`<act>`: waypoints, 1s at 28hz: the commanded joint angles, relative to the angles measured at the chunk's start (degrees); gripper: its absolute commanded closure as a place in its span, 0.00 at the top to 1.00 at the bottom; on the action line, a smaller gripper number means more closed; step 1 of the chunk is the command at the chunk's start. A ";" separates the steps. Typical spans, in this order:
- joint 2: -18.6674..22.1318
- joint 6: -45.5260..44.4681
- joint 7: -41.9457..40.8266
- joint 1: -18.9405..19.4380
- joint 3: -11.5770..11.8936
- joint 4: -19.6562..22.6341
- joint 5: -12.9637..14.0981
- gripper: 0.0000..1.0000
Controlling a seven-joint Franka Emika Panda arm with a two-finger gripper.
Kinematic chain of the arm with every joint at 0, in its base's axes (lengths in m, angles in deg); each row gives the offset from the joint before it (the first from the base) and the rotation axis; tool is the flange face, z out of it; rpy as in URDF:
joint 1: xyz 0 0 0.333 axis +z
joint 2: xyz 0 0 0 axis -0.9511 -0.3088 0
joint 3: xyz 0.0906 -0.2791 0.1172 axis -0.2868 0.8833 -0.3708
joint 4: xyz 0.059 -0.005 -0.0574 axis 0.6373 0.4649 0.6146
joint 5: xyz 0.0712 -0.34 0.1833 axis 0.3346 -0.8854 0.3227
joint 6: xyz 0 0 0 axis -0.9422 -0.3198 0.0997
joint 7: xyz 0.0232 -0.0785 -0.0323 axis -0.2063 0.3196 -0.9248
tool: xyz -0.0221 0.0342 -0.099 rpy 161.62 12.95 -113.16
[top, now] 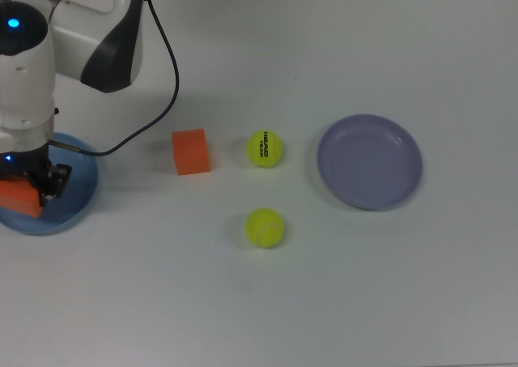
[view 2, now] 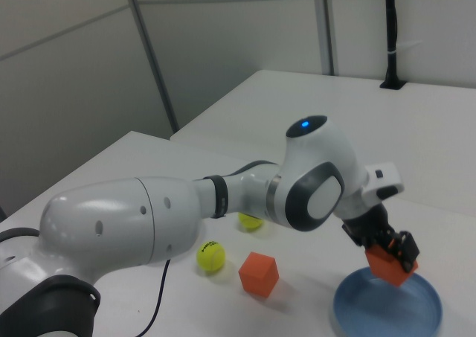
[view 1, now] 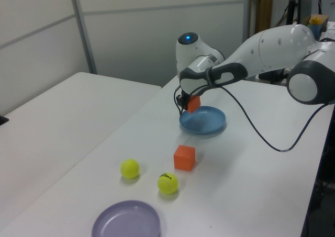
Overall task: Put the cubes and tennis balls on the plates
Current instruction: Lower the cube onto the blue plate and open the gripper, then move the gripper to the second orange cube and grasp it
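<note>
Above blue plate, hand grips orange cube, held clear of plate. Best lowered straight down near plate centre before letting go. Second cube, two tennis balls on tabletop; purple plate bare. Nothing blocks descent.

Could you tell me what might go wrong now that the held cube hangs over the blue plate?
The gripper holds the orange cube tilted above the blue plate, so it may tumble on release. In the top view the cube sits near the plate's left rim, so it could roll off. The dangling cable might catch the second cube.
</note>
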 commanded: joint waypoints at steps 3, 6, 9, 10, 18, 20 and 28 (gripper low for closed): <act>-0.17 -1.98 2.20 0.36 0.20 1.23 -0.92 1.00; 0.01 -5.57 1.77 0.27 0.20 0.44 -1.00 1.00; 0.97 -10.32 0.28 0.44 -0.15 -0.70 -0.39 1.00; 2.45 -14.42 -1.12 0.62 -0.50 -1.14 -0.13 1.00; 8.70 -36.07 -5.09 2.73 -6.91 -1.50 -0.12 1.00; 9.06 -40.54 -4.65 3.86 -9.89 -1.50 -0.39 1.00; 6.43 -42.85 -2.81 9.49 -11.49 -0.09 -1.00 1.00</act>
